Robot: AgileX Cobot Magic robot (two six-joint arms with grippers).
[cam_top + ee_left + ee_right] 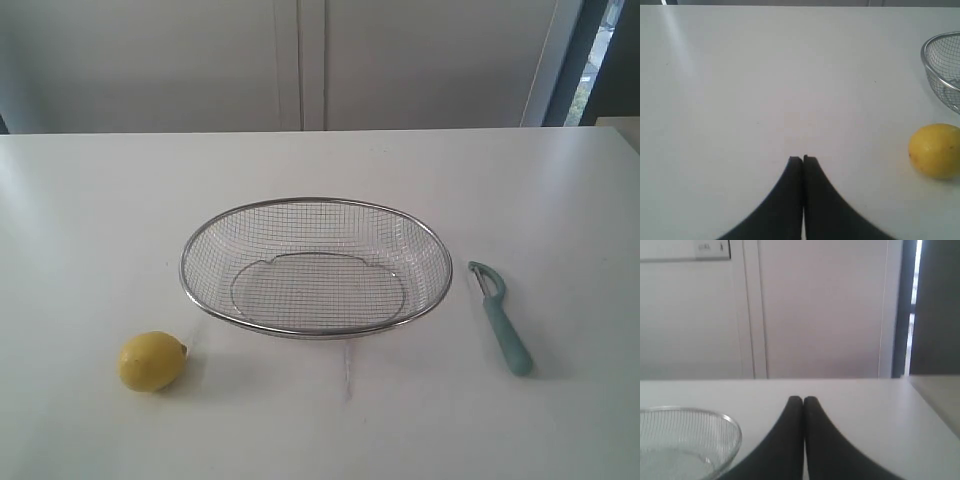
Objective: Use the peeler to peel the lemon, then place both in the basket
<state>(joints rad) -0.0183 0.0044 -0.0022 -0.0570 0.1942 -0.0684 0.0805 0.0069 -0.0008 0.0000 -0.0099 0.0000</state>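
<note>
The yellow lemon (152,361) lies on the white table at the front left, just off the basket's near-left rim. The silver wire-mesh basket (200,290) sits in the middle with nothing in it. The peeler (502,320) with a pale teal handle lies to the basket's right, its blade end pointing away. Neither arm shows in the exterior view. My left gripper (803,159) is shut with nothing in it, over bare table, with the lemon (936,150) off to one side and the basket's rim (927,67) beyond. My right gripper (803,400) is shut and holds nothing, beside the basket (730,440).
The white table (90,210) runs back to a pale wall of cabinet panels (300,60). A dark door frame (575,60) stands at the back right. The table's right edge (935,410) shows in the right wrist view.
</note>
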